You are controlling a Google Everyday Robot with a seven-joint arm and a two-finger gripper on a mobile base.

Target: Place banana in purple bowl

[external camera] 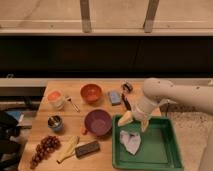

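Banana (pixel 69 149) lies on the surface (pixel 72 120) at the bowl's (pixel 98 121) seven o'clock, just beside the block (pixel 87 148). Hand (pixel 134 121), wide and empty, hangs at the bowl's three o'clock. Best to pass above the bowl, then grip the banana's middle.

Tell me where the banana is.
In the camera view the banana lies near the table's front edge, between the grape bunch and the black block; the gripper hangs open over the green tray.

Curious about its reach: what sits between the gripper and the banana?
In the camera view, the purple bowl; the open gripper hovers over the green tray's left edge, the banana lies beyond.
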